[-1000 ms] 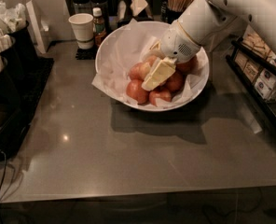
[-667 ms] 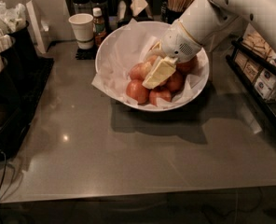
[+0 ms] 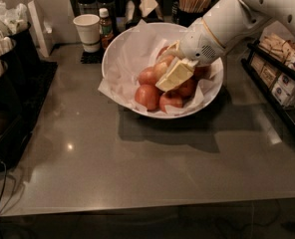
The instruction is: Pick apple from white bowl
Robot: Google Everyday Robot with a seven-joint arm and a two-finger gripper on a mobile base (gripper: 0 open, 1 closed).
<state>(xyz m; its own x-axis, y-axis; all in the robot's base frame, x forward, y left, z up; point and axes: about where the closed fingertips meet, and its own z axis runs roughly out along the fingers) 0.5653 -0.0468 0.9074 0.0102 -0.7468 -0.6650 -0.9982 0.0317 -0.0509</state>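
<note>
Grey counter (image 3: pixel 137 163), white bowl (image 3: pixel 104 63), gripper (image 3: pixel 171 77) inside, apple (image 3: pixel 160 68) just beside it

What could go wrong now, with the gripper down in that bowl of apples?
The gripper sits low in the bowl, pressed among piled apples; it may shove a red apple beside it. The crumpled paper underneath could snag and drag on lifting.

Single view looks steeply down at the counter (image 3: pixel 137 178), fairly near; gripper (image 3: pixel 173 75) in white bowl (image 3: pixel 111 45), upper centre
</note>
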